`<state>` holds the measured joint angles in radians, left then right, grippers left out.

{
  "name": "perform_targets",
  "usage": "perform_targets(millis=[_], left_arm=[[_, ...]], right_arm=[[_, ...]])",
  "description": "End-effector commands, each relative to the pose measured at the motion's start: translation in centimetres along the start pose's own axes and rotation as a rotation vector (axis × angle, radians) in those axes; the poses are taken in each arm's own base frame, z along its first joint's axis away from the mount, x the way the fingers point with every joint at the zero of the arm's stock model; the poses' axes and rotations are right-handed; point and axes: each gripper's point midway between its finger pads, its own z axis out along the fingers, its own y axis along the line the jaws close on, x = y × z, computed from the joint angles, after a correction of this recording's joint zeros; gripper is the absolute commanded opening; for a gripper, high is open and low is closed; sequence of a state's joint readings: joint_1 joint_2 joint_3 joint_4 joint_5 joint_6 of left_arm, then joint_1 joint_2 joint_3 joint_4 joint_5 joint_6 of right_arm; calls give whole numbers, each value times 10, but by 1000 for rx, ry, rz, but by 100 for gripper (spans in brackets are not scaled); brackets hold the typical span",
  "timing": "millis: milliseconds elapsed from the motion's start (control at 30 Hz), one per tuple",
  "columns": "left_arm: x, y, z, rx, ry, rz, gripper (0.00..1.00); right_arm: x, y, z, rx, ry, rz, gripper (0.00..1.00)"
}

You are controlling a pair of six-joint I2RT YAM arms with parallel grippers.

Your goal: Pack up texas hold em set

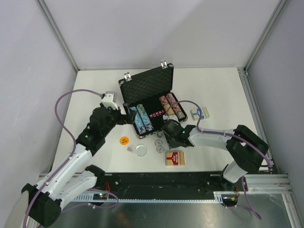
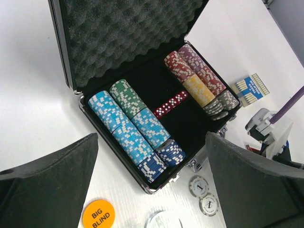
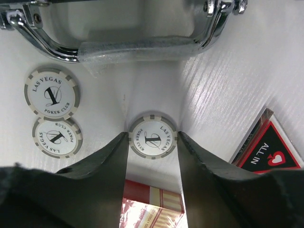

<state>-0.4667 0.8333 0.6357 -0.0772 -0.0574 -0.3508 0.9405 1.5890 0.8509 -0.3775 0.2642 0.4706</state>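
Grey-white chip [image 3: 153, 138] pinched edgewise by narrowed right gripper [image 3: 153, 134]: keep squeeze centred, lift straight, clear the case handle [image 3: 142, 47].

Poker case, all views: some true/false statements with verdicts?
1. The case lid is shut. False: it stands open, foam showing.
2. The red dice lie in the case's middle compartment. True.
3. The Big Blind button is inside the case. False: it lies on the table in front of it.
4. The right gripper has its jaws on either side of a Las Vegas chip on the table. True.
5. The left gripper holds a card deck. False: its jaws are open and empty.
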Motion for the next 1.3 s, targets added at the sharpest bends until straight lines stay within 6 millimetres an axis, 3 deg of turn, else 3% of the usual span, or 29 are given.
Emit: perform_targets(millis=[0, 300, 733, 1067, 1267], left_arm=[[-4, 0, 1, -13, -11, -8, 100], [-5, 2, 0, -20, -14, 3, 100], [-29, 13, -17, -94, -119, -37, 100], [-39, 43, -39, -249, -204, -81, 100], [-33, 48, -39, -268, -191, -86, 100]], right_arm=[[7, 1, 7, -9, 47, 13, 45], [-2, 3, -1, -22, 17, 11, 34], [-70, 49, -27, -98, -135, -91, 35], [-59, 83, -18, -148, -90, -168, 38], [-51, 84, -12, -133, -67, -177, 38]])
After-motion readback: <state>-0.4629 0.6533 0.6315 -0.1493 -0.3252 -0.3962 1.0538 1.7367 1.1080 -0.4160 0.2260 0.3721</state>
